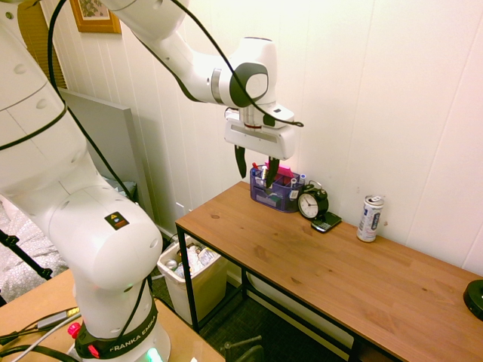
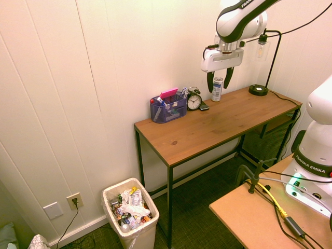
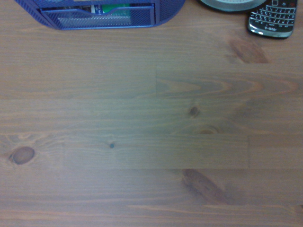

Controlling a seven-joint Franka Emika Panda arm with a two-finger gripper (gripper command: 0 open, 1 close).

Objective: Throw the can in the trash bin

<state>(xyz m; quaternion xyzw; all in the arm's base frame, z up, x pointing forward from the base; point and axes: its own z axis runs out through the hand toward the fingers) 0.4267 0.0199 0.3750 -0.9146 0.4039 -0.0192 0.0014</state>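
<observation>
The slim white-silver can [image 1: 370, 218] stands upright on the wooden table [image 1: 317, 264] near the wall, right of the alarm clock; in the second exterior view the can [image 2: 217, 89] shows between the gripper's fingers but farther back. My gripper [image 1: 256, 167] hangs open and empty high above the table, in front of the pen organiser, well apart from the can. The gripper [image 2: 219, 82] also shows from the other side. The cream-white trash bin [image 1: 198, 283] with a liner sits on the floor beside the table's end, full of rubbish [image 2: 129, 210].
A blue mesh pen organiser [image 1: 276, 188], a black alarm clock [image 1: 312, 202] and a dark phone [image 3: 273, 19] line the table's back edge. A black lamp base [image 2: 257, 90] stands at the far end. The wrist view shows bare wood [image 3: 151, 132].
</observation>
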